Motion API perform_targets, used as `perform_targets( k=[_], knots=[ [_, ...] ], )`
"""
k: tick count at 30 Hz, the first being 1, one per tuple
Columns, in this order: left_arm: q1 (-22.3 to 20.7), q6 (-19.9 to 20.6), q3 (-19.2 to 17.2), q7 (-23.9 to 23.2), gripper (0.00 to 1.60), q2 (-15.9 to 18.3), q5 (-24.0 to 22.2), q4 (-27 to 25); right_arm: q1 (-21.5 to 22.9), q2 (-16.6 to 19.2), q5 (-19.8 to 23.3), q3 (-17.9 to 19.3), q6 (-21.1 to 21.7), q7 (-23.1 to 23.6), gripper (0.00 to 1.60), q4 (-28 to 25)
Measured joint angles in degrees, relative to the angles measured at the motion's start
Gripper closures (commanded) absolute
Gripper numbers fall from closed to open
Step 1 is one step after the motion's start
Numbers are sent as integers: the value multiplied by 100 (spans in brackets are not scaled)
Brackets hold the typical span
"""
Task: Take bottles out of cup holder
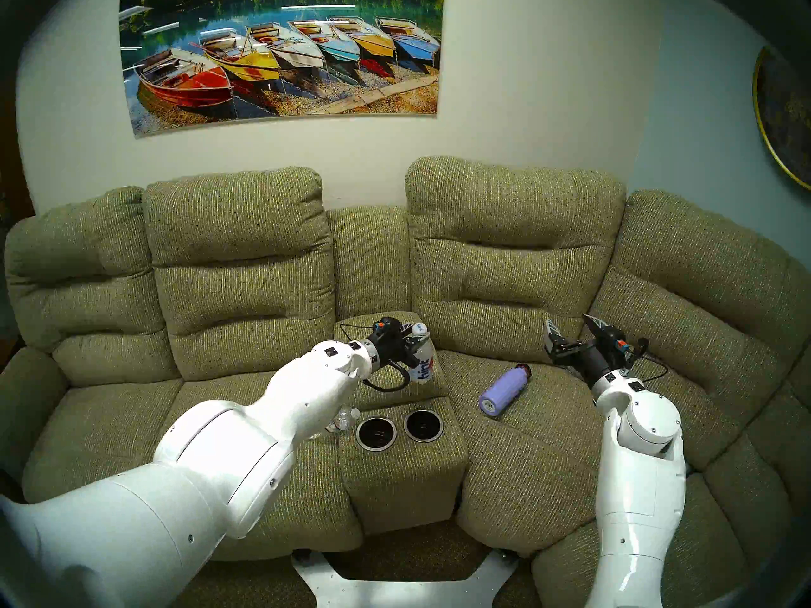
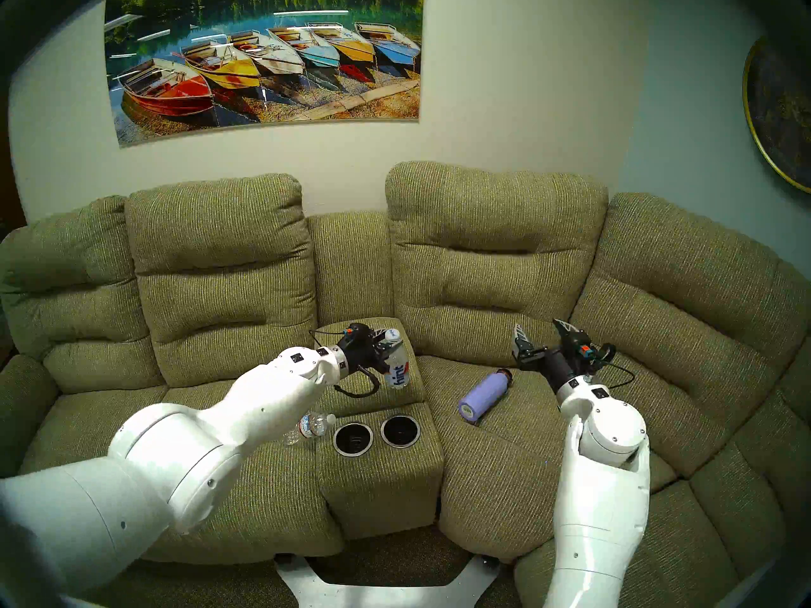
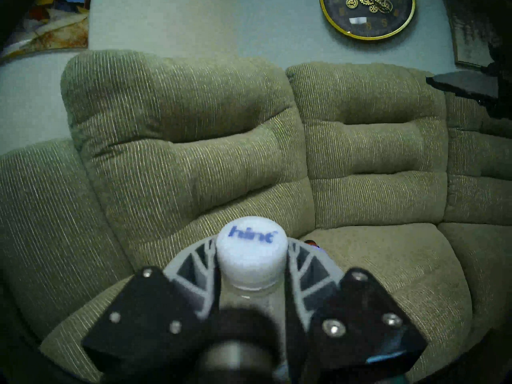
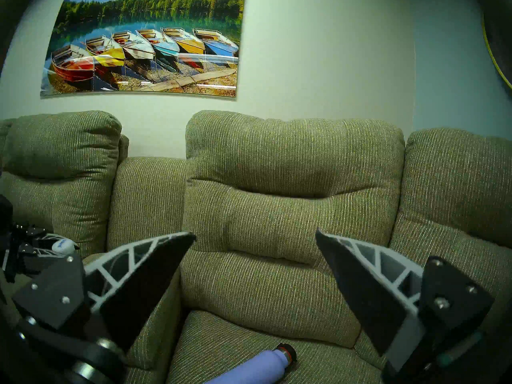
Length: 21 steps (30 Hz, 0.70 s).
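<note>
Above the console, the left gripper (image 1: 417, 346) is clamped on the hint bottle (image 1: 422, 366), both cup holder wells (image 1: 376, 433) look empty, the other bottle (image 2: 312, 426) lies beside them, and the right gripper (image 1: 570, 330) stands apart.

Indoor light is dim and greenish, with white streaks of glare across the glossy boat picture (image 1: 281, 50) at the upper left. Fisheye bending and a dark rim mark every frame's edges. In the left wrist view the bottom centre is blurred.

living room, olive sofa (image 1: 237, 260), boat picture (image 1: 281, 54)
</note>
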Motion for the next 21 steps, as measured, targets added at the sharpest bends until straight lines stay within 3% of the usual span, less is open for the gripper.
perform_targets(
  k=[21],
  knots=[
    [537, -9, -477, -20, 160, 1118, -107, -822, 1, 2, 0, 0, 0, 0, 0, 9]
  ],
)
